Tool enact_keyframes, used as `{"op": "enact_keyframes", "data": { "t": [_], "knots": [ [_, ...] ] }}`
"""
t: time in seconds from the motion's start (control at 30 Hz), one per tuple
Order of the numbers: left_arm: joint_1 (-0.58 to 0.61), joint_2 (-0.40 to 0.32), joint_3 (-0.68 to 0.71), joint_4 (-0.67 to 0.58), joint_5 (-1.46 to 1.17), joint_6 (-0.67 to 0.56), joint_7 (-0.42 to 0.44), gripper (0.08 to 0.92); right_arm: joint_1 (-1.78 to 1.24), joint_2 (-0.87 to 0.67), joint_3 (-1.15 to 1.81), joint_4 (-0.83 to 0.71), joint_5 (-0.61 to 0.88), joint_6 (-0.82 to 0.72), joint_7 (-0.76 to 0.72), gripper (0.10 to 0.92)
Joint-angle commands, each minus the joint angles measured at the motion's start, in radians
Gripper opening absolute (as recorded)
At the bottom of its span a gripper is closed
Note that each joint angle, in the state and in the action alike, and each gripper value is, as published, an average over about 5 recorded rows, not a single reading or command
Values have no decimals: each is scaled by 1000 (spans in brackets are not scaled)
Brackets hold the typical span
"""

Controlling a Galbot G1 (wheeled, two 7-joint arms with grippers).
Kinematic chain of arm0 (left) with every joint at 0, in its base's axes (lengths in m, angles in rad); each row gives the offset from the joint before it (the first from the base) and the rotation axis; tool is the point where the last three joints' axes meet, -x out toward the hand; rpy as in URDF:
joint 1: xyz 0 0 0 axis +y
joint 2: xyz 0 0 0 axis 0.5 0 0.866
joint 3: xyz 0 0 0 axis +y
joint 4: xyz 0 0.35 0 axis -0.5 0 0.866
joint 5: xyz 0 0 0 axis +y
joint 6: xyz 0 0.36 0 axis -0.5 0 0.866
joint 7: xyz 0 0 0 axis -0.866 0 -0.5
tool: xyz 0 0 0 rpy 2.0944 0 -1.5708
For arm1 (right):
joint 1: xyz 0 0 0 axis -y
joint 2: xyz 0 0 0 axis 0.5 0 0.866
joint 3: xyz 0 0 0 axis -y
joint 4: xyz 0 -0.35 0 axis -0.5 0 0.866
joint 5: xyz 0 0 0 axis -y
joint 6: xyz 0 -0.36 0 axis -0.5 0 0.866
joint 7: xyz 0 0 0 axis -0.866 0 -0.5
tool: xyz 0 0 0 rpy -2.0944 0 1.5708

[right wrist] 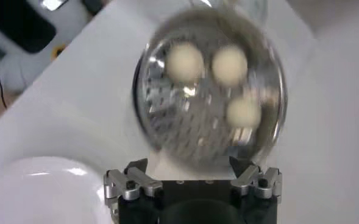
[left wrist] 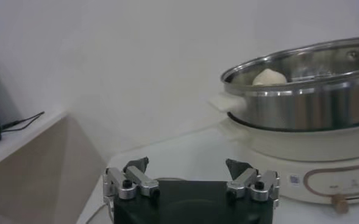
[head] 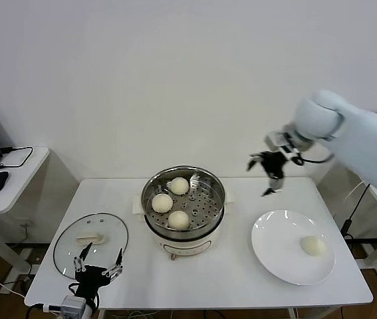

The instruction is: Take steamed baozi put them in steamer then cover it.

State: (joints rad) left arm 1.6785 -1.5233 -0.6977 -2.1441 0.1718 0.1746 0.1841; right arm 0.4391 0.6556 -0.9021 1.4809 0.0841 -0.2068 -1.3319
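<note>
Inside the steamer [head: 183,199] sit three steamed baozi [head: 162,203], the fourth [head: 313,245] alone on the right plate [head: 274,256], lid [head: 90,242] unplaced, right gripper [head: 268,167] open, empty above; left gripper [head: 97,264] open, idle.

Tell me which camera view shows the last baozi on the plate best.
The head view. There the lone baozi lies in plain sight on the white plate, right of the steamer. The right wrist view catches only a curved piece of the plate, without the bun. The left wrist view shows neither.
</note>
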Motion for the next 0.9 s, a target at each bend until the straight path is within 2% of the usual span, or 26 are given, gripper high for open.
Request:
{"op": "enact_keyframes", "data": {
  "t": [0.03, 0.33, 0.9],
  "knots": [
    [25, 0, 11, -29, 0, 4, 2, 823, -403, -266, 279, 22, -197, -127, -18, 823],
    [51, -7, 16, -38, 8, 4, 1, 823, -694, -223, 490, -31, -358, -85, 5, 823],
    [51, -11, 9, -9, 24, 5, -1, 823, -791, -91, 550, -220, -443, 35, 47, 823]
  ]
}}
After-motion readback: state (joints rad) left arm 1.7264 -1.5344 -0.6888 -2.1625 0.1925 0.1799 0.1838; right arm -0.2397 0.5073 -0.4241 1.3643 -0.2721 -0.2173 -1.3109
